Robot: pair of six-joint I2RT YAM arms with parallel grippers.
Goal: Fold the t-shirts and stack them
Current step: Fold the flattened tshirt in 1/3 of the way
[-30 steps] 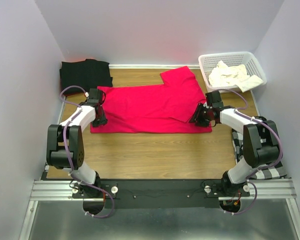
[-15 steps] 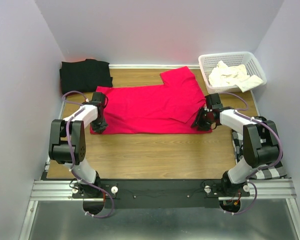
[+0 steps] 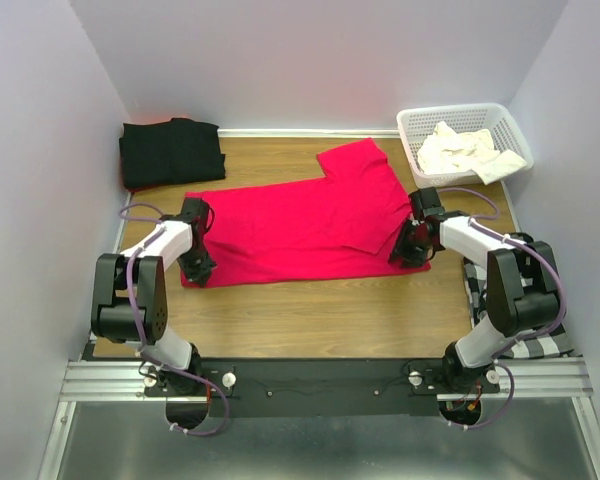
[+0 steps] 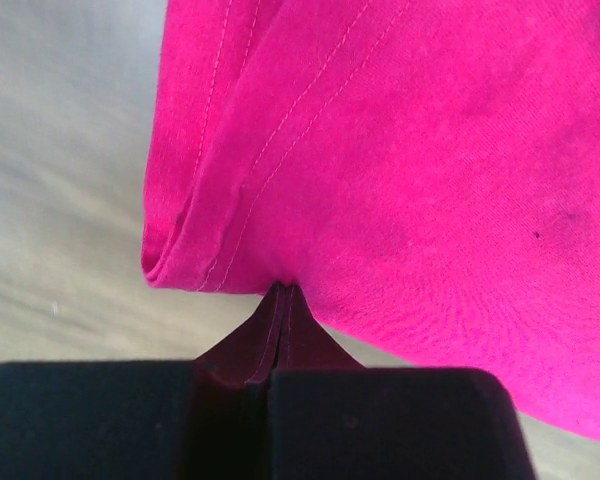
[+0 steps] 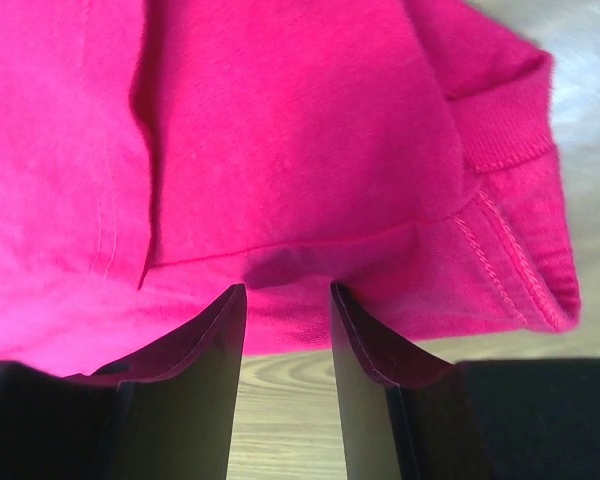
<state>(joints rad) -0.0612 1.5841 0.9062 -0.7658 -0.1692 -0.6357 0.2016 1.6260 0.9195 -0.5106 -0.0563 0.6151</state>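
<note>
Crimson cloth fills the middle of the worktop [image 3: 310, 310] — the red shirt [image 3: 300, 225] lies spread flat, one sleeve reaching toward the far wall. The left fingers [image 4: 280, 310] are clenched on its near-left corner, the hem puckering at their tips. The right fingers [image 3: 410, 250] stand parted at the shirt's right edge, gripping nothing. A black shirt [image 3: 170, 152] sits folded in the far-left corner — a cream shirt [image 3: 465, 150] lies crumpled in the basket [image 3: 412, 125] far right.
</note>
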